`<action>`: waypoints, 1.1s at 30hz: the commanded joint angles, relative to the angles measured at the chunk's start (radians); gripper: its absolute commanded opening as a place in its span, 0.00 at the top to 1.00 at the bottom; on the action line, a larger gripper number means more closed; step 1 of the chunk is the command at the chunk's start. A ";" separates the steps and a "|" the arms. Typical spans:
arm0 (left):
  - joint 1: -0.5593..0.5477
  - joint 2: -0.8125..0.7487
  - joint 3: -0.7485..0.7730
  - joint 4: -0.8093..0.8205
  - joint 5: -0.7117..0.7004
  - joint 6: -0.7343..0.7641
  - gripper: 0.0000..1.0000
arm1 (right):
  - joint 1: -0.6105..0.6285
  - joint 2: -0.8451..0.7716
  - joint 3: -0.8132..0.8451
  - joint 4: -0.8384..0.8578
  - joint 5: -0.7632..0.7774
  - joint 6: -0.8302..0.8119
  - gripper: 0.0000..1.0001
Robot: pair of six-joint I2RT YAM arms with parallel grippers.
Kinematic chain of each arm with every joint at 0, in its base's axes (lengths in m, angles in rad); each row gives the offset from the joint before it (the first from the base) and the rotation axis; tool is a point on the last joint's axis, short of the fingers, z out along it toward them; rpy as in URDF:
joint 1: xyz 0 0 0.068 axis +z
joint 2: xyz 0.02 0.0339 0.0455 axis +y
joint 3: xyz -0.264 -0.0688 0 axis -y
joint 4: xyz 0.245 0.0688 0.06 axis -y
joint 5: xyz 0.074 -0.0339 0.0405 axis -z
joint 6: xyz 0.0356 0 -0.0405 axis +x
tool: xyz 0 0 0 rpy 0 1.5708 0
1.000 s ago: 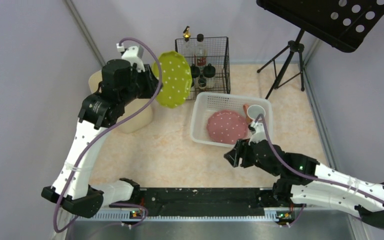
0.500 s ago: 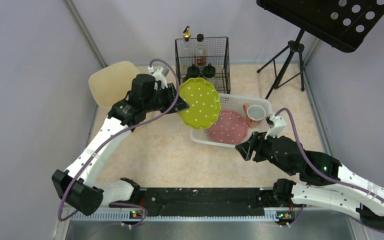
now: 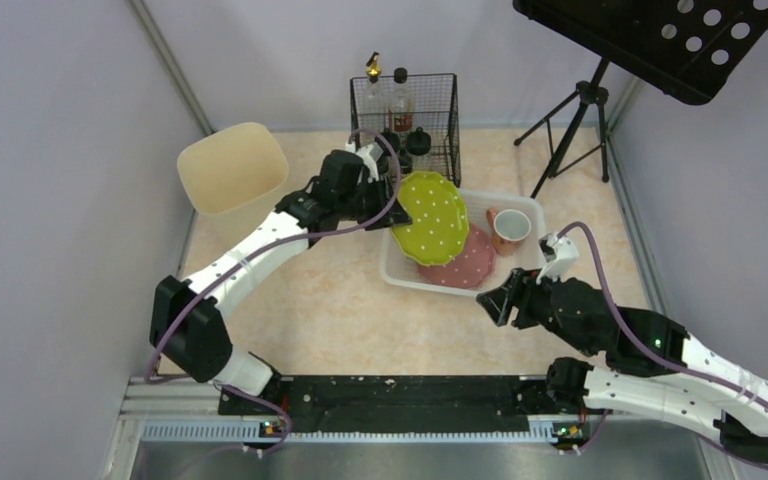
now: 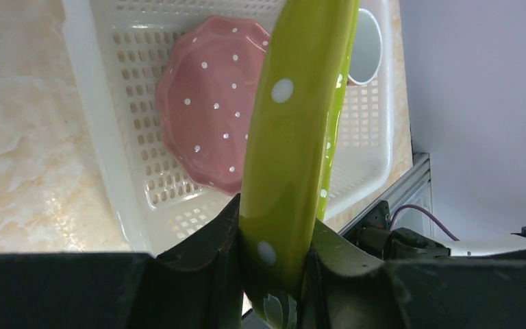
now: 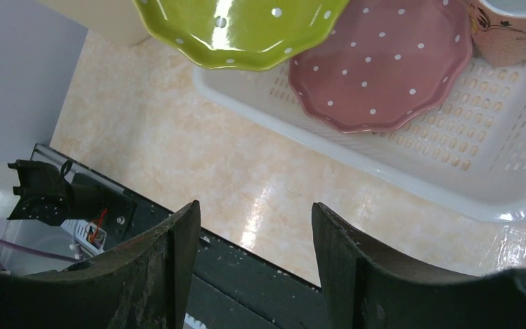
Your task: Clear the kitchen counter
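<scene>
My left gripper [image 3: 388, 207] is shut on the rim of a lime-green dotted plate [image 3: 432, 217] and holds it tilted over the left part of the white plastic basket [image 3: 392, 262]. In the left wrist view the plate [image 4: 294, 130] stands edge-on between my jaws. A pink dotted plate [image 3: 468, 264] and a pink cup [image 3: 510, 229] lie in the basket. The plates also show in the right wrist view: green [image 5: 240, 31], pink [image 5: 383, 65]. My right gripper [image 3: 498, 305] is open and empty above the marbled kitchen counter [image 3: 330, 300], near the basket's front right corner.
A cream bin [image 3: 230, 175] stands at the back left. A black wire rack [image 3: 405, 115] with bottles stands behind the basket. A black tripod [image 3: 572, 125] stands at the back right. The black front rail [image 3: 400, 395] runs along the near edge.
My left arm has swung the green plate rightward and down, from near the bin to over the basket and the pink plate. My right gripper has drawn back slightly to the right.
</scene>
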 commanded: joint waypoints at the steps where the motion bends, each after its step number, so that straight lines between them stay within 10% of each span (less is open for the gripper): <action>1: -0.021 0.041 0.034 0.209 0.024 -0.042 1.00 | 0.008 -0.014 -0.008 0.005 -0.005 0.006 0.40; 33: -0.067 0.440 0.109 0.343 0.161 -0.109 1.00 | 0.009 -0.124 -0.105 -0.027 -0.037 0.051 0.40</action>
